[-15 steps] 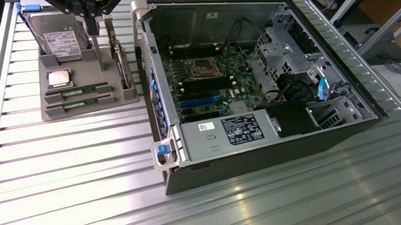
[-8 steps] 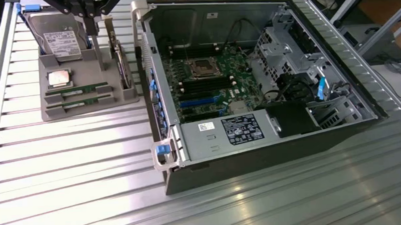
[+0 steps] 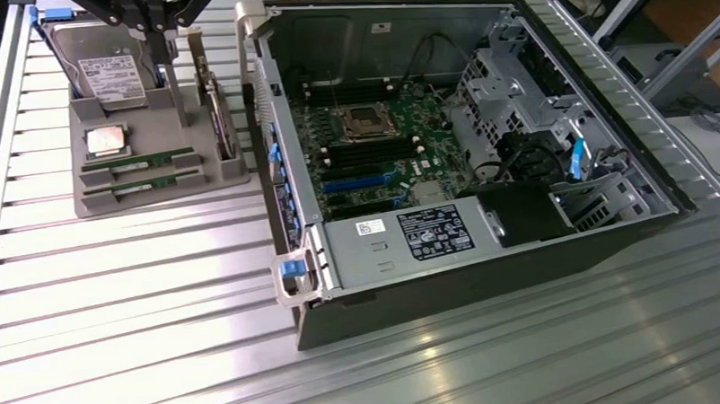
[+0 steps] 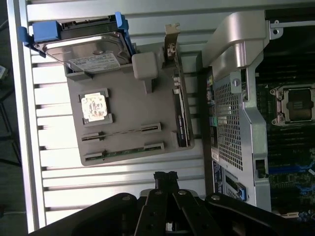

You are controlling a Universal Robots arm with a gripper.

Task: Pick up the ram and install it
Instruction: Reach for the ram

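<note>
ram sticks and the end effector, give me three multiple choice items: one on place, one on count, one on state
1. Where do the long thin green ram sticks lie?
A. in slots of the grey plastic holder tray
B. seated in the motherboard
C. on top of the hard drive

2. How many ram sticks are in that tray?
A. one
B. two
C. four

3. How is the black end effector?
A. open wide
B. shut on a ram stick
C. shut, holding nothing

Answers:
1 A: both sit in the tray's slots beside the square silvery processor chip.
2 B: two parallel sticks show there.
3 C: its fingertips meet with nothing between them.
</note>
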